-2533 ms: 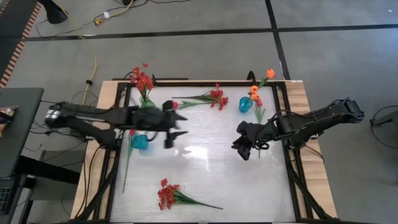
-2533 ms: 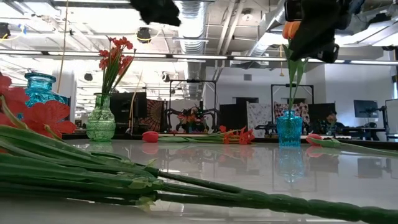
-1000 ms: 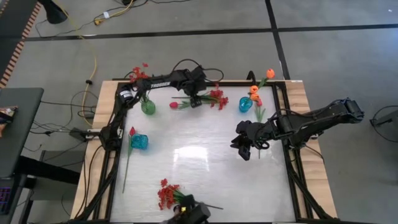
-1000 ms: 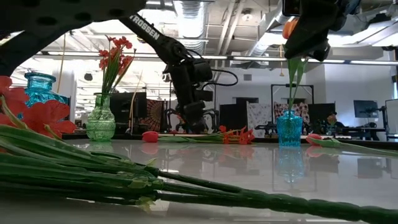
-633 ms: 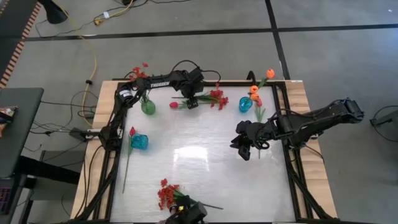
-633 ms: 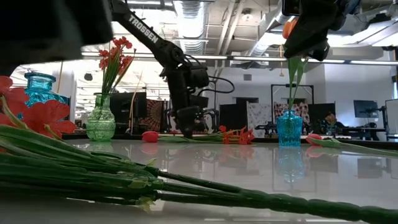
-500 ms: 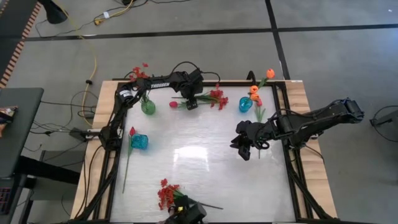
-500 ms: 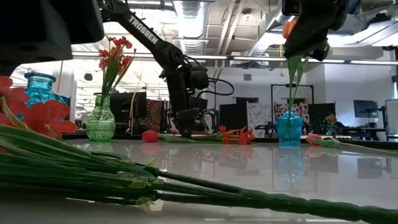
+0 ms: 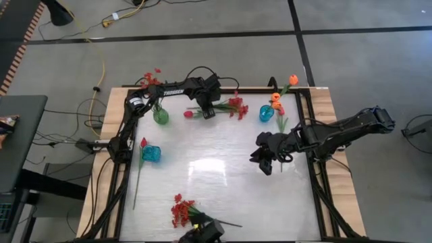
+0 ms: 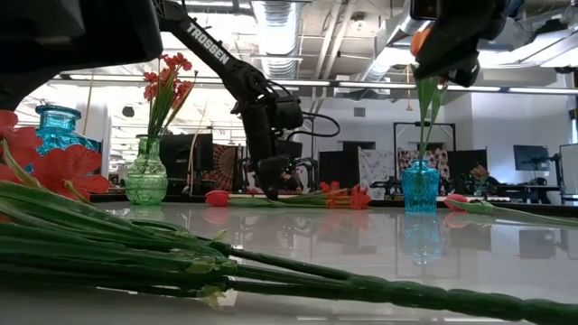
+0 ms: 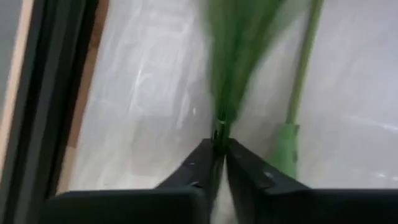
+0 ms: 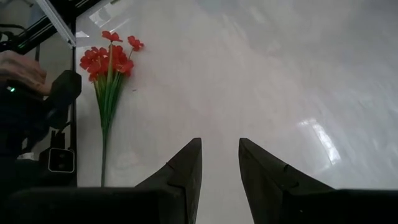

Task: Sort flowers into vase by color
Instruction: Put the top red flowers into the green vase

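Up at the far edge of the table (image 9: 223, 182), a red spray (image 9: 233, 106) lies on its side, blossoms toward the blue vase (image 9: 266, 113) and green stems running back toward the green vase (image 9: 160, 115). The left gripper (image 9: 207, 111) is down on those stems; the left wrist view shows its 2 fingers (image 11: 245, 165) pressed together on the thin bunch of stems (image 11: 227, 74). A red-pink tulip bud (image 9: 188, 114) lies just beside that gripper, on the green-vase side. The green vase already holds a red spray (image 9: 154, 82) standing upright. The blue vase at the far right holds orange tulip buds (image 9: 276, 97), and 1 more tulip (image 9: 281, 115) lies flat just beside it.

Nearer the left edge, a second blue vase (image 9: 151, 154) stands with a red-pink tulip (image 9: 139, 169) lying alongside it, its long stem pointing toward the near side. At the near edge another red spray (image 9: 183, 210) lies flat, its stems filling the foreground of the low view.

The right gripper (image 9: 263, 162) hangs over the right half of the table, well apart from any flower, with its fingers (image 12: 261, 171) spread and nothing between them. Its wrist view shows the near red spray and, beside it, a person's hand (image 12: 22, 71).
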Controlling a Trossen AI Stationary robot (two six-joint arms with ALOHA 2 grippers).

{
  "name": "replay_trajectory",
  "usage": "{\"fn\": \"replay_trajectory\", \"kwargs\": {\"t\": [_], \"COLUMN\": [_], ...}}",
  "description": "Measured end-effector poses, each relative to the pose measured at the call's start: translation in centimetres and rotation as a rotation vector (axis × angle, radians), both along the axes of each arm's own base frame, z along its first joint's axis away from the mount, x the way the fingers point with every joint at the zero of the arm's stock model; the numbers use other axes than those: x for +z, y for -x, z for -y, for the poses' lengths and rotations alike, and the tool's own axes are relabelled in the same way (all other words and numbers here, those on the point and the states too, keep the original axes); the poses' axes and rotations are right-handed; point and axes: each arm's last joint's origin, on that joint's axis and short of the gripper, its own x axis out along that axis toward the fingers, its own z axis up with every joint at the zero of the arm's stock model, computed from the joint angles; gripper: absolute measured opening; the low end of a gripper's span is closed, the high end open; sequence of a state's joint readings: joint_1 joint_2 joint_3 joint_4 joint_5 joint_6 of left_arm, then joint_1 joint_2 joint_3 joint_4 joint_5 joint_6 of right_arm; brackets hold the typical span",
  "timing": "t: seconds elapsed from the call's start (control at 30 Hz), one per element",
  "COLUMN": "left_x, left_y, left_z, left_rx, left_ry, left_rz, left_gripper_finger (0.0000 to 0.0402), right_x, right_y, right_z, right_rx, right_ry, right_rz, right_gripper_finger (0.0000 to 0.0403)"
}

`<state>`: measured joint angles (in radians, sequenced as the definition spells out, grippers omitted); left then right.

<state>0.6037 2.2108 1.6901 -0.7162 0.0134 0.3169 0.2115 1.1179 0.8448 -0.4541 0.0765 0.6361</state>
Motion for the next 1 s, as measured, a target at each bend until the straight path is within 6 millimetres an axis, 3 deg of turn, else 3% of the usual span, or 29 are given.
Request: {"fn": "replay_trajectory", "kwargs": {"t": [0.23,0.4,0.6,1.0], "left_x": [0.2,2.5,7.4,19.7], "left_y": [-0.1,0.0,0.7,3.3], "left_z": [0.2,0.4,1.0,5.0], "left_rx": [0.023,0.028,-0.009,-0.171], "left_ry": [0.036,0.01,-0.069,-0.243], "left_rz": [0.029,0.087,0.207,0.598], "left_gripper_finger": [0.0004,0.0002,0.0,0.0], "right_x": [0.0,0.0,0.0,0.0], "right_y": [0.1,0.2,0.2,0.1], "right_z": [-0.6,-0.9,-0.8,-0.6], "right_rx": [0.014,0.026,0.026,0.036], "right_ry": [-0.013,-0.013,-0.012,0.014], "right_rz": [-0.002,-0.003,-0.003,0.0], "right_gripper_finger": [0.0132,0.0132,0.0132,0.0132]}}
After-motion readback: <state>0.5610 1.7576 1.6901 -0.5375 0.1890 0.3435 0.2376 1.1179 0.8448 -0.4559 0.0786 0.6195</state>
